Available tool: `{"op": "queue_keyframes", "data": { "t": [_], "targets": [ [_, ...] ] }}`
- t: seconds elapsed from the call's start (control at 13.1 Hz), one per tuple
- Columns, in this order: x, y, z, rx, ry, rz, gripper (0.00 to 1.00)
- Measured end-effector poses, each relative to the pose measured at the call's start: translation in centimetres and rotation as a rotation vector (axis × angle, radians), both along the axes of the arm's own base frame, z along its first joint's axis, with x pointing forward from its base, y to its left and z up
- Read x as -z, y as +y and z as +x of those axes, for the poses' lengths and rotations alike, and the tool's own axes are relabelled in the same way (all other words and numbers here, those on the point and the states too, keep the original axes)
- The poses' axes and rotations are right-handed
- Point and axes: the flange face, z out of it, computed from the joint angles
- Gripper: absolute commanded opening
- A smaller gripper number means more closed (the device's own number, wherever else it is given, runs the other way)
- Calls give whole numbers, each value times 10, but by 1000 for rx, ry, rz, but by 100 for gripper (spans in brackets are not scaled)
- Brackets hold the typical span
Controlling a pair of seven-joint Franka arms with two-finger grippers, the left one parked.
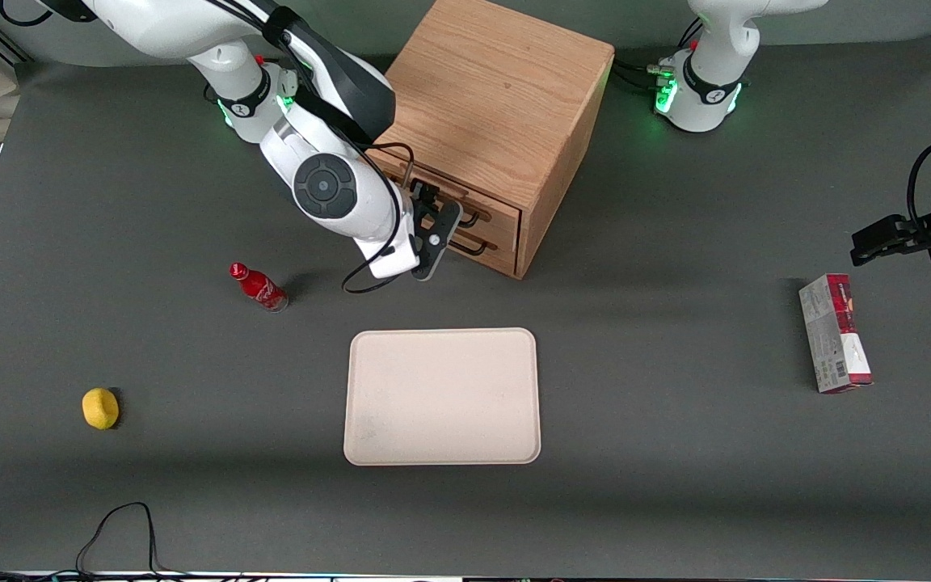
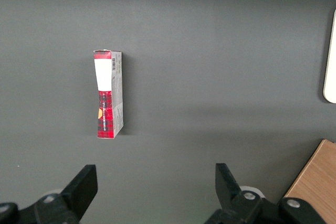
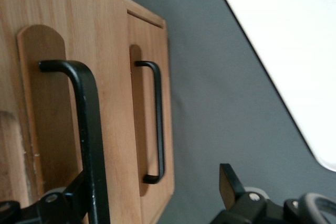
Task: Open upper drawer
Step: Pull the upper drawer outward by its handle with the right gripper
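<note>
The oak cabinet (image 1: 498, 89) stands on the table, farther from the front camera than the tray. Its upper drawer (image 1: 503, 217) looks shut; in the right wrist view the drawer front (image 3: 113, 103) fills much of the frame. Its long black wire handle (image 3: 88, 140) runs close against one finger (image 3: 76, 199) of my right gripper (image 3: 155, 195). The other finger (image 3: 229, 183) is wide apart over the grey table. The gripper (image 1: 436, 233) is open in front of the drawers and holds nothing. The bottom drawer's like handle (image 3: 158, 124) lies between the two fingers, farther off.
A beige tray (image 1: 442, 396) lies nearer the front camera than the cabinet. A small red cola bottle (image 1: 259, 287) lies beside the working arm. A yellow lemon (image 1: 100, 407) lies toward the working arm's end. A red and white box (image 1: 835, 332) lies toward the parked arm's end.
</note>
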Motion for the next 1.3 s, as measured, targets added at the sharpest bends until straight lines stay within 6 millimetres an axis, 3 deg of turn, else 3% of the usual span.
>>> {"op": "queue_keyframes", "data": {
  "t": [0.38,0.84,0.99,1.3],
  "targets": [
    [-3,-23,43,13,-81,-18,100],
    [9,-80,121,101,-128,-5,100],
    [10,-89,134,118,-136,1,100],
    [9,-93,139,129,-141,2,100]
  ]
}}
